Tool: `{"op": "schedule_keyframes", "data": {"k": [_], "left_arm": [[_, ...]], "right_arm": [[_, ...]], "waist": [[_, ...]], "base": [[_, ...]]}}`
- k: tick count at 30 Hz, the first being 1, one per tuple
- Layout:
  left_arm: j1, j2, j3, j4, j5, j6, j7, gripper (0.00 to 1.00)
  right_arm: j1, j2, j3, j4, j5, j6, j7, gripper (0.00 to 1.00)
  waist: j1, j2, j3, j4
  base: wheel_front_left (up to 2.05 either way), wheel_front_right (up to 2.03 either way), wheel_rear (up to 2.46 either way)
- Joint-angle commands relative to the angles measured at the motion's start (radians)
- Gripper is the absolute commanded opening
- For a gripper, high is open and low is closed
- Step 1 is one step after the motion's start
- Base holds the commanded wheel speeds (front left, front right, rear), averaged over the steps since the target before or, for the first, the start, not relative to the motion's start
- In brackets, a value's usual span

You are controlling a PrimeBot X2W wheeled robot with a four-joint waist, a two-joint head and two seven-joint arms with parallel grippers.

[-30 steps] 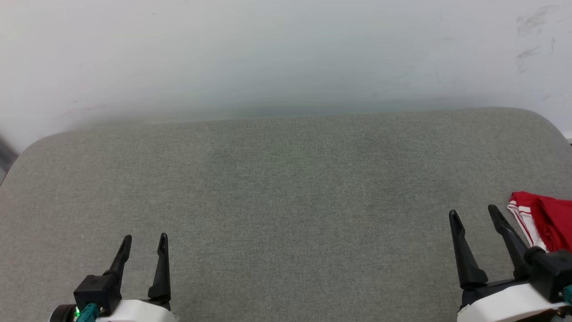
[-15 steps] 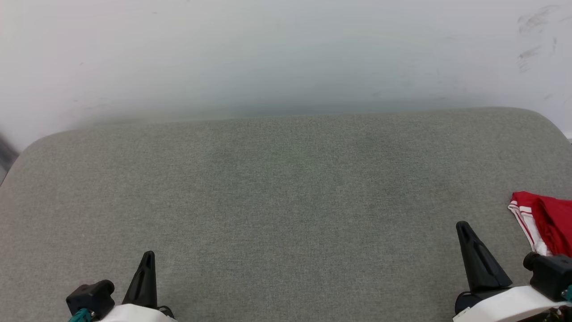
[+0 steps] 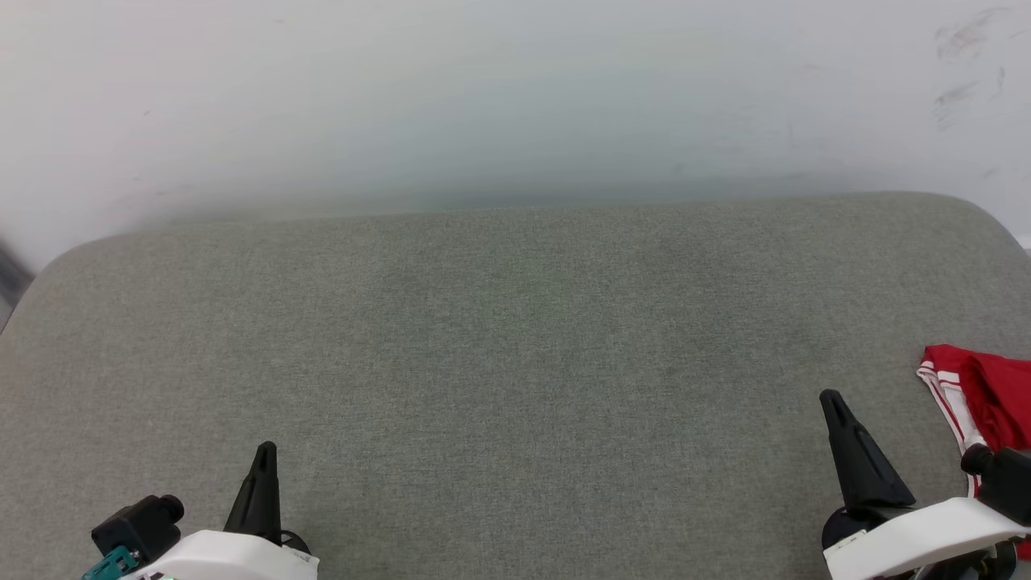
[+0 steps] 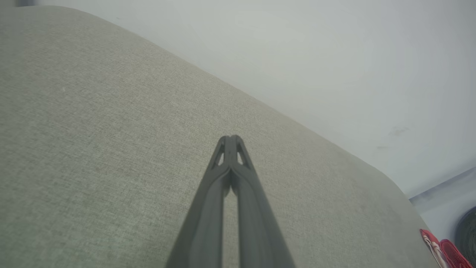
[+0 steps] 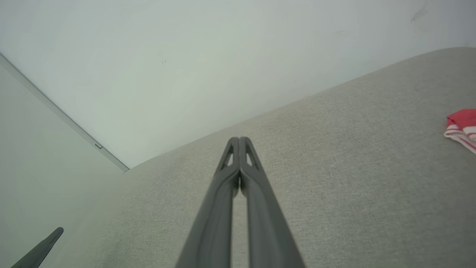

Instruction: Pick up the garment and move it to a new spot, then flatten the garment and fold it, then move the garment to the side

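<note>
Right now I am holding my left gripper (image 4: 231,138) and right gripper (image 5: 239,139) pressed together, empty, low over the near edge of the grey-green woven padded surface (image 3: 515,362). The red jersey garment with red-and-white striped trim (image 3: 987,395) is lying at its right side, just beside my right gripper, leaving the broad middle free for spreading.

Garment (image 3: 992,393) lies at right edge of cushion (image 3: 515,362)

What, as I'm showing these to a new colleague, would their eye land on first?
The red garment with striped white trim, bunched at the right edge of the wide grey cushion. Next, the left gripper and right gripper, both shut and empty, low in the head view's corners.
</note>
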Motion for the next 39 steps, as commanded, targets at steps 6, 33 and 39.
{"op": "schedule_keyframes", "data": {"k": [6, 33, 39], "left_arm": [[-0.037, -0.004, 0.013, -0.006, -0.107, -0.011, 0.026, 0.00], [-0.080, -0.026, 0.041, 0.013, -0.436, -0.029, 0.115, 0.00], [-0.089, -0.030, 0.046, 0.017, -0.497, -0.034, 0.133, 0.00]], "right_arm": [[-0.044, -0.012, -0.003, 0.026, 0.122, 0.000, -0.005, 0.00], [-0.106, -0.019, -0.017, 0.147, 0.488, 0.000, 0.000, 0.00], [-0.118, -0.019, -0.021, 0.170, 0.555, 0.000, 0.003, 0.00]], "waist": [[-0.0001, 0.0000, 0.001, 0.001], [-0.0001, 0.0000, 0.005, 0.004], [-0.0001, 0.0000, 0.006, 0.004]], "base": [[0.00, 0.00, 0.00], [0.00, 0.00, 0.00], [0.00, 0.00, 0.00]]}}
